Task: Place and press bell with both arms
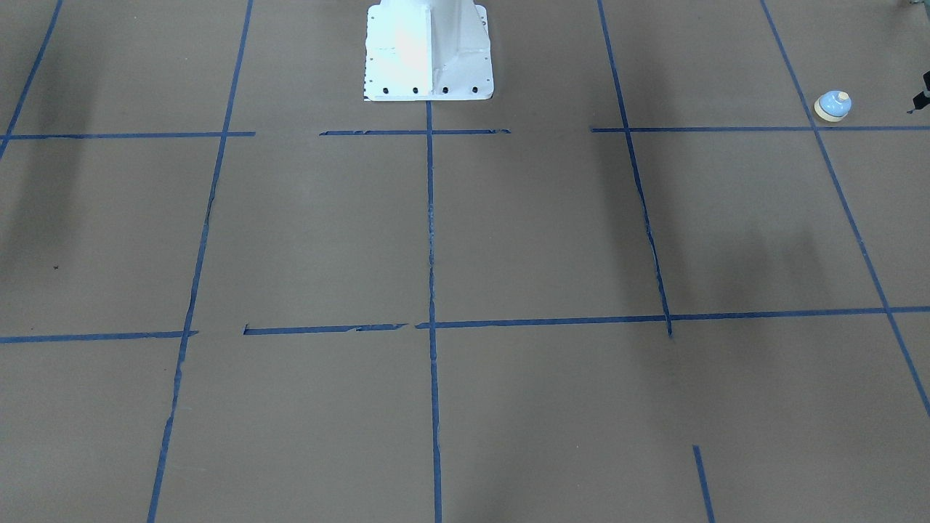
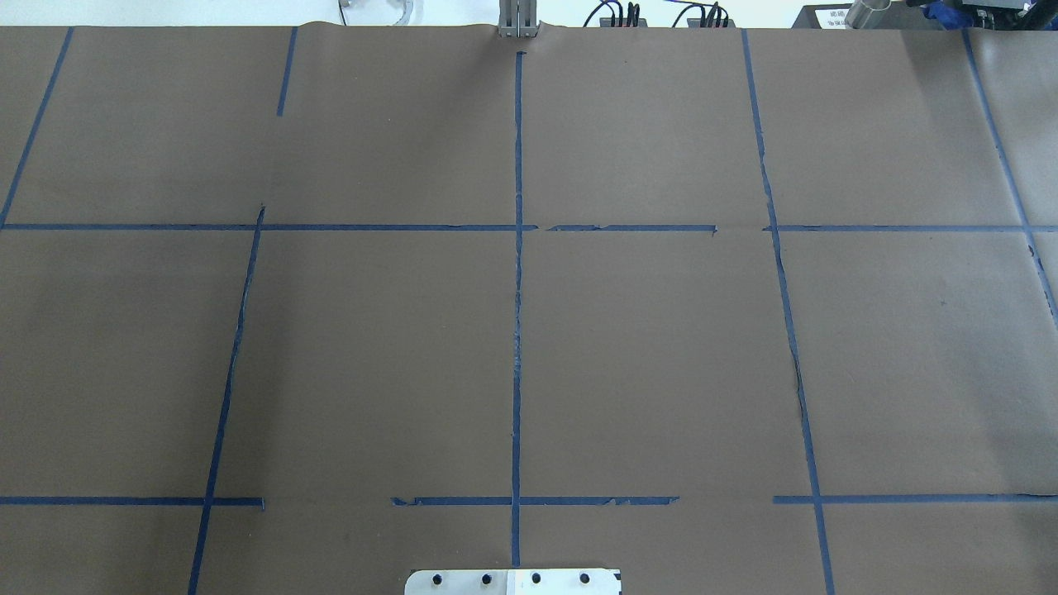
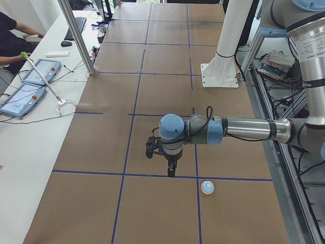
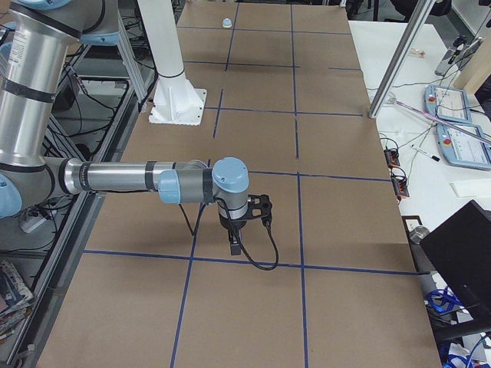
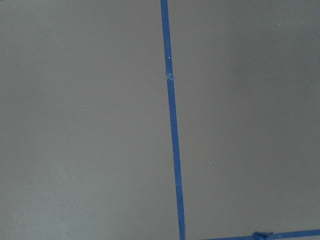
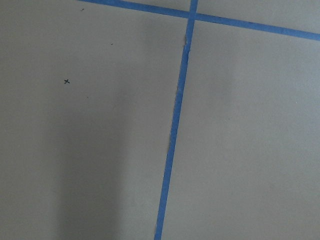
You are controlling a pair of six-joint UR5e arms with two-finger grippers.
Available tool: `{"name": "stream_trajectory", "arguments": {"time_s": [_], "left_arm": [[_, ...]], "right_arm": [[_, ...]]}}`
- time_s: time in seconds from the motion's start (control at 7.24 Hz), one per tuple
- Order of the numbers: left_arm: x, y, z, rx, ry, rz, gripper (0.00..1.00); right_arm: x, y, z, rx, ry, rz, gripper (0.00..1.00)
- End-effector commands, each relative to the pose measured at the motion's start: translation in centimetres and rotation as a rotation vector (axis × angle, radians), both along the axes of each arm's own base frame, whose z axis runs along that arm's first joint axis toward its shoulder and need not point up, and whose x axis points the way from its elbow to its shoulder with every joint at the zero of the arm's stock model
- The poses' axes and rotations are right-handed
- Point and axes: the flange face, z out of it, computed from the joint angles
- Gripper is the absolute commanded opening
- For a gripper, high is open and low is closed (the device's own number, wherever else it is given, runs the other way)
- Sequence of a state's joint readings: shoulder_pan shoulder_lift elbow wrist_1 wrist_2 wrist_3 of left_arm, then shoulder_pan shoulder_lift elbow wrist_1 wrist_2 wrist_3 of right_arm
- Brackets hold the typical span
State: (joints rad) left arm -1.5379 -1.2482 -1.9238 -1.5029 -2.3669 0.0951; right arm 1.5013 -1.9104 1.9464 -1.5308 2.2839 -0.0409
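Note:
The bell (image 1: 833, 106) is a small light-blue dome with a cream rim and button. It stands upright on the brown table at the robot's left end, and also shows in the exterior left view (image 3: 207, 187) and far off in the exterior right view (image 4: 227, 22). My left gripper (image 3: 171, 170) hangs fingers-down above a tape line, a short way from the bell and apart from it; only a black sliver of it (image 1: 921, 93) shows in the front view. My right gripper (image 4: 234, 247) hangs over the table's opposite end. I cannot tell whether either is open or shut.
The white pedestal (image 1: 429, 51) stands at the robot's edge of the table. Blue tape lines (image 2: 517, 330) grid the brown surface. A side bench with tablets (image 3: 30, 86), a metal post (image 3: 76, 35) and a seated person (image 3: 10, 35) runs along the far edge.

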Motion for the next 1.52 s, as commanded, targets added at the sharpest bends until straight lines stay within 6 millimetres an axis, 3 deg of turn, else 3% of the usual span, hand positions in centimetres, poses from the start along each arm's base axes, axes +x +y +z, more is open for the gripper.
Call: {"name": "stream_trajectory", "arguments": {"time_s": [0.0, 0.14, 0.41, 0.97, 1.38], "left_arm": [[0.0, -0.2, -0.1, -0.004, -0.006, -0.001, 1.0], [0.0, -0.2, -0.2, 0.001, -0.012, 0.001, 1.0], [0.0, 0.1, -0.3, 0.006, -0.013, 0.005, 1.0], [0.0, 0.3, 0.3, -0.013, -0.011, 0.004, 1.0], [0.0, 0.4, 0.6, -0.014, -0.008, 0.003, 1.0]], "right_arm": [[-0.1, 0.1, -0.1, 0.0, -0.014, -0.001, 1.0], [-0.2, 1.1, 0.5, -0.02, -0.031, 0.004, 1.0], [-0.5, 2.3, -1.4, -0.015, -0.089, 0.011, 1.0], [-1.6, 1.1, -2.2, 0.013, -0.09, -0.024, 1.0], [-1.6, 1.5, -1.9, 0.008, -0.092, -0.029, 1.0]]}}
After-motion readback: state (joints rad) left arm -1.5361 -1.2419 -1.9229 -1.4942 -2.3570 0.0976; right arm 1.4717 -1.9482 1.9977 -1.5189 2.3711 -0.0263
